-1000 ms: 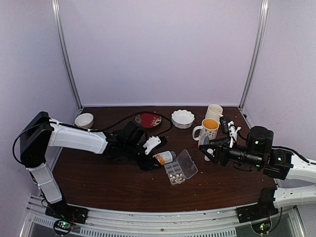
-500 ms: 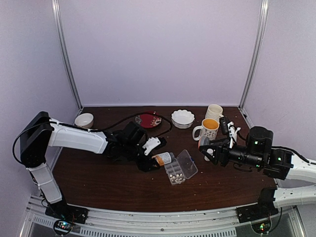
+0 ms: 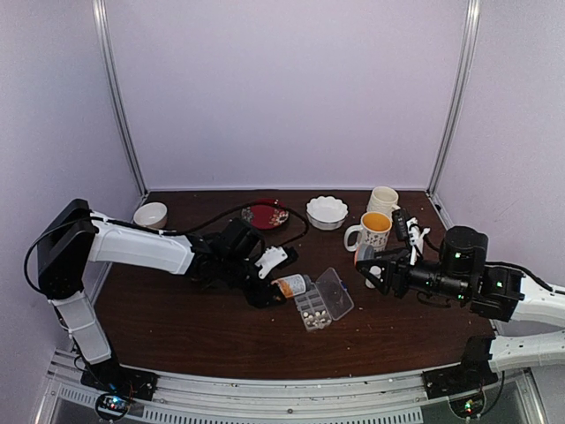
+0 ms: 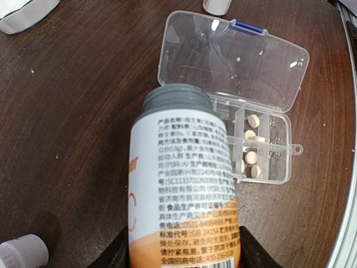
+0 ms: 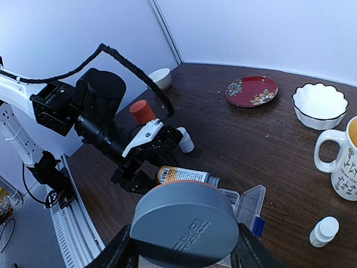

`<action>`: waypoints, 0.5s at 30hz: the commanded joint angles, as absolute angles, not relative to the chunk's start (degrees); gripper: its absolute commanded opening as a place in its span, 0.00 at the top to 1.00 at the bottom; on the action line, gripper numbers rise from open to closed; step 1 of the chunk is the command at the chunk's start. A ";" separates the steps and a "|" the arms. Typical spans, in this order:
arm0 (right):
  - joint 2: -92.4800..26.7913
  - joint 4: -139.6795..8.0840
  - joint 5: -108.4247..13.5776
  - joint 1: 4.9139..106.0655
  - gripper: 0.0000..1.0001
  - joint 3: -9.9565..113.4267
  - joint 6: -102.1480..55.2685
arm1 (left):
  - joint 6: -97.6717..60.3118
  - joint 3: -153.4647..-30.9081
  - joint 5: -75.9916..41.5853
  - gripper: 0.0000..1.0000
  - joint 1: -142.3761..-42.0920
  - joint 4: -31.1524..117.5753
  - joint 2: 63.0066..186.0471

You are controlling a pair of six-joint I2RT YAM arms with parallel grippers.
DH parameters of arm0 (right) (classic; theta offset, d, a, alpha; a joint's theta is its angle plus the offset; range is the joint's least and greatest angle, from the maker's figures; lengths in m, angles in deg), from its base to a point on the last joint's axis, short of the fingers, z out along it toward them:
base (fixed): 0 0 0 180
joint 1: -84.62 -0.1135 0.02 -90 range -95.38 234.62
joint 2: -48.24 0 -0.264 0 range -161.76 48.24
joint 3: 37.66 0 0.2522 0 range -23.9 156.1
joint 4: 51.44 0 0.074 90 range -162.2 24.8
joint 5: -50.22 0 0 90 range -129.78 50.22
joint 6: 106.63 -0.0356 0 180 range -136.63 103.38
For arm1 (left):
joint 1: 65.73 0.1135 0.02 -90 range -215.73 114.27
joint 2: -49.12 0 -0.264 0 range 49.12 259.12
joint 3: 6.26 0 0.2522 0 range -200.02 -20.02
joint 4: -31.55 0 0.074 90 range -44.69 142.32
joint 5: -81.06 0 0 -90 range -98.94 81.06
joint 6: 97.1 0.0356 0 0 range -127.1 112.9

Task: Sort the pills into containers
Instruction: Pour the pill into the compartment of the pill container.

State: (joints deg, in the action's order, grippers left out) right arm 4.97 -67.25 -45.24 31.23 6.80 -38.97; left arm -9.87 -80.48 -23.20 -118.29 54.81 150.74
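Observation:
My left gripper (image 4: 185, 254) is shut on a white and orange pill bottle (image 4: 184, 190), held tilted on its side. The bottle's open grey neck (image 4: 177, 101) points at the clear organizer box (image 4: 280, 177). Several whitish pills (image 4: 252, 120) lie in the box's containers (image 4: 257, 146), and its lid (image 4: 234, 61) is folded back. From above, the bottle (image 3: 292, 283) sits just left of the box (image 3: 322, 303). My right gripper (image 5: 181, 241) is shut on the bottle's grey cap (image 5: 184, 222), held above the table to the right of the box.
Two mugs (image 3: 375, 230) (image 3: 383, 200), a white scalloped bowl (image 3: 327, 212), a red plate (image 3: 265, 215) and a small bowl (image 3: 150, 215) stand along the back. Small white bottles (image 5: 323, 230) (image 5: 187, 140) and a red cap (image 5: 142, 110) are near the box.

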 commanded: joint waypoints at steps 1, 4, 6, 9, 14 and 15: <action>5.41 -67.59 -44.65 30.94 1.00 6.83 -38.71 | -9.98 -79.47 -21.50 1.00 -118.21 50.06 148.76; 5.75 -67.43 -44.39 31.00 1.00 6.50 -38.62 | -9.22 -84.19 -22.67 1.00 -118.38 56.41 152.12; 5.81 -68.06 -44.38 30.99 1.00 6.81 -38.60 | -9.25 -84.22 -23.35 1.00 -118.75 56.03 151.80; 5.98 -67.80 -44.14 30.99 1.00 6.44 -38.38 | -9.45 -83.48 -21.75 1.00 -118.69 54.40 152.23; 5.62 -68.19 -44.29 30.96 1.00 6.60 -38.47 | -9.64 -83.69 -22.53 1.00 -118.73 54.40 151.93; 5.52 -68.19 -44.04 31.00 1.00 6.52 -38.28 | -9.65 -84.04 -22.66 1.00 -118.69 54.77 152.20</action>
